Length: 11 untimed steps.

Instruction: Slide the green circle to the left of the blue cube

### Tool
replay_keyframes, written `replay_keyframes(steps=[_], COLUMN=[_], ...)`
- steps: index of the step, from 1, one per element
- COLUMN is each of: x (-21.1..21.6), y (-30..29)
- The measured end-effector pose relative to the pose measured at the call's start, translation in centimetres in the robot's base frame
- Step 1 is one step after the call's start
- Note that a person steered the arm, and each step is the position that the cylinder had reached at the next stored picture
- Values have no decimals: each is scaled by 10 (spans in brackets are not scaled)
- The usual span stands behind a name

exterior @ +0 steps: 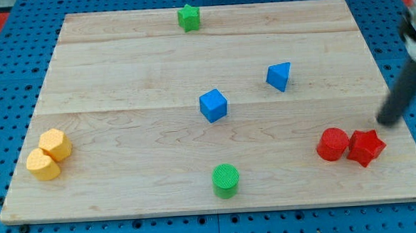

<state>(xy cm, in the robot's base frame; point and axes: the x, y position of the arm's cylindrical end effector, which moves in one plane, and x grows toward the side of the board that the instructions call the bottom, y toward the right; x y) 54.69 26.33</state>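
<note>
The green circle point(225, 180) is a short green cylinder near the board's bottom edge, a little right of centre. The blue cube point(213, 105) sits near the middle of the board, straight above the green circle in the view. My rod comes in from the view's upper right, blurred, and my tip point(386, 121) is at the board's right edge. It is far to the right of both blocks and touches none; the red blocks lie just below and left of it.
A blue triangular block point(279, 76) lies up and right of the cube. A green star point(188, 17) is at the top edge. A red cylinder point(333, 144) and red star point(366, 148) touch at lower right. Two yellow blocks point(55, 144) point(43, 165) touch at lower left.
</note>
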Motion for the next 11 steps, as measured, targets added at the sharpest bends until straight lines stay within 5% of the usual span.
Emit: replay_keyframes(steps=[1,2,4,5,7,8,9,11], x=[65,70,65,30,62,51,-2,-86], y=[42,12,-163,-237,-241,-312,-353,-354])
